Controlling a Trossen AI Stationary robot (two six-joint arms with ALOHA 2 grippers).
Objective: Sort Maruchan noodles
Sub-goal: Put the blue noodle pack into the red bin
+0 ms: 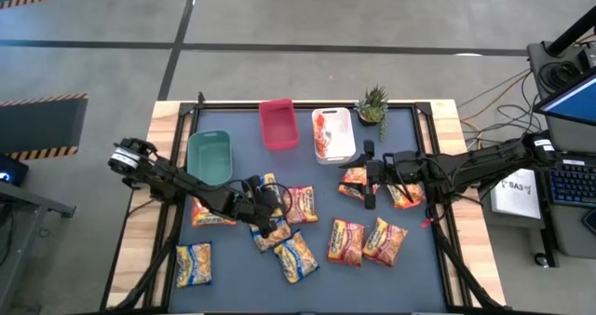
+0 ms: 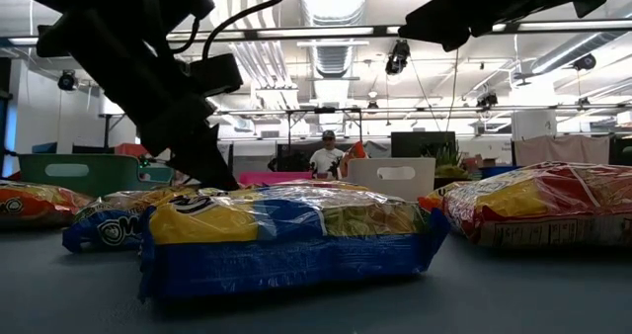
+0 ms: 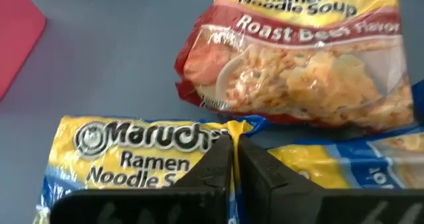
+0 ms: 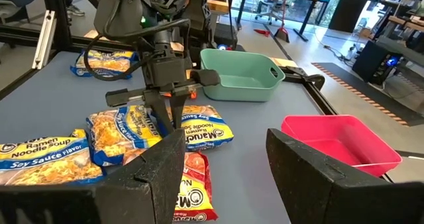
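Several Maruchan noodle packets lie flat on the dark mat. A yellow-and-blue packet (image 3: pixel 132 158) lies mid-table beside a red roast beef packet (image 3: pixel 298 58). My left gripper (image 1: pixel 268 209) reaches slanting down from the table's left and is shut on the yellow-and-blue packet (image 4: pixel 199 132). My right gripper (image 4: pixel 225 174) hangs open above the red packets (image 1: pixel 354 181) at the table's right, touching nothing. The green bin (image 1: pixel 209 157), the red bin (image 1: pixel 277 125) and the white bin (image 1: pixel 332 133) stand along the far side. My left gripper pinches a raised bit of the yellow-and-blue packet's wrapper at its edge (image 3: pixel 236 124) between its two fingertips (image 3: pixel 213 163). The fingers slant down from the table's left side. The packet still lies on the mat among its neighbours.
More packets lie around: a yellow-and-blue one (image 1: pixel 193 264) at the near left, another (image 1: pixel 296 256) near the middle, and red ones (image 1: pixel 346 241) (image 1: pixel 385 240) at the near right. A small potted plant (image 1: pixel 372 105) stands at the far edge. A person (image 2: pixel 326 159) sits in the room beyond.
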